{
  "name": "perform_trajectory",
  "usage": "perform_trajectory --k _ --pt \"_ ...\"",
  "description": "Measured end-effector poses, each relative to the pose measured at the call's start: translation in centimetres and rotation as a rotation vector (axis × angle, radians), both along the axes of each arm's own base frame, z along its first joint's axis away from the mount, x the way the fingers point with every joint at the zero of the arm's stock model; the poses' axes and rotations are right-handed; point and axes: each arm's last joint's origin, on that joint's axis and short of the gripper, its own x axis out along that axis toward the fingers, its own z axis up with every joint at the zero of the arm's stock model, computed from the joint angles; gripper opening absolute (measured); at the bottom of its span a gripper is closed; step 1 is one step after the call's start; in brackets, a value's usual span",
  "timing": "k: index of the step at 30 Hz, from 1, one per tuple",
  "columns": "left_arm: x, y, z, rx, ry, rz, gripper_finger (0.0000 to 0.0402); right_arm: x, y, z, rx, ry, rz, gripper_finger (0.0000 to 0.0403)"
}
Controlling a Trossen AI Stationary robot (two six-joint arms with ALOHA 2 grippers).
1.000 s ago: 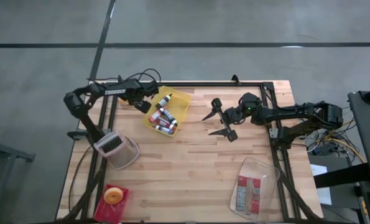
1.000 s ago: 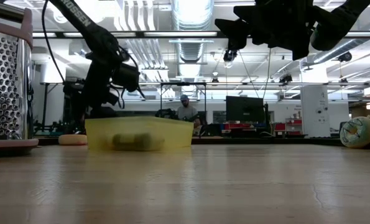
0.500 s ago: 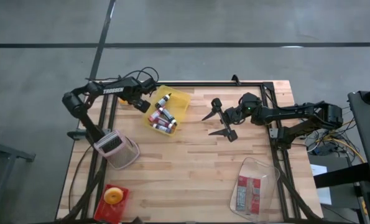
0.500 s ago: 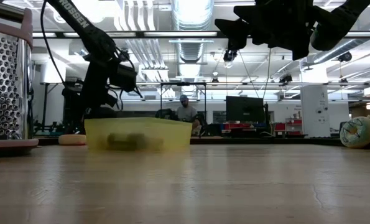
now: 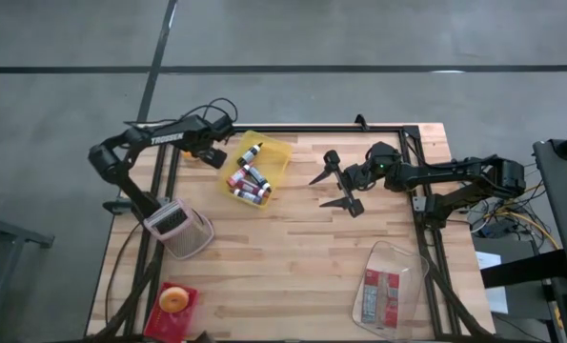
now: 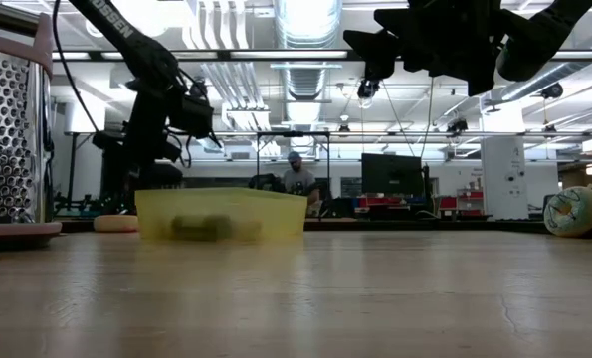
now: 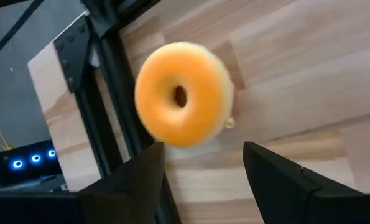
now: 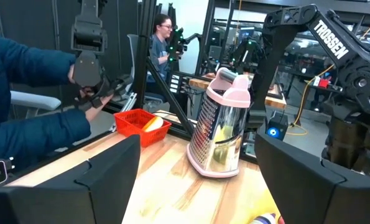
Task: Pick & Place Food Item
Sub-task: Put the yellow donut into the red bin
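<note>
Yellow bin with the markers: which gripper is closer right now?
Left. The left gripper sits just off the yellow bin, at its far-left corner near the table's back edge. The right gripper hangs open over bare wood, clearly apart from the bin on its right side.

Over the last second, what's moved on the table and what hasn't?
Only the left arm moved: its tool shifted only slightly beside the yellow bin, its elbow swinging outward. Nothing was grabbed or released. The left wrist view shows a donut lying on the wood beyond its open fingers. The right tool, bin, grater, red basket and clear tray stayed put.
</note>
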Motion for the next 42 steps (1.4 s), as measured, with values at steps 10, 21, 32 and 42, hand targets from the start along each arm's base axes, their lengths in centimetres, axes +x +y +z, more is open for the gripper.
perform_trajectory --k 10,21,32,42 --pt "-0.2 0.7 -0.8 0.006 -0.005 -0.033 0.0222 0.0 0.0 0.0 0.000 0.000 0.000 0.0315" --pt "-1.7 1.1 -3.1 -0.041 -0.078 -0.037 0.0222 0.0 0.0 0.0 0.000 0.000 0.000 0.0315" --pt "-2.0 1.7 -3.4 -0.035 -0.083 -0.102 0.0222 0.0 0.0 0.0 0.000 0.000 0.000 0.0315" --pt "-2.2 1.8 -3.5 -0.084 -0.154 -0.086 0.0222 0.0 0.0 0.0 0.000 0.000 0.000 0.0315"
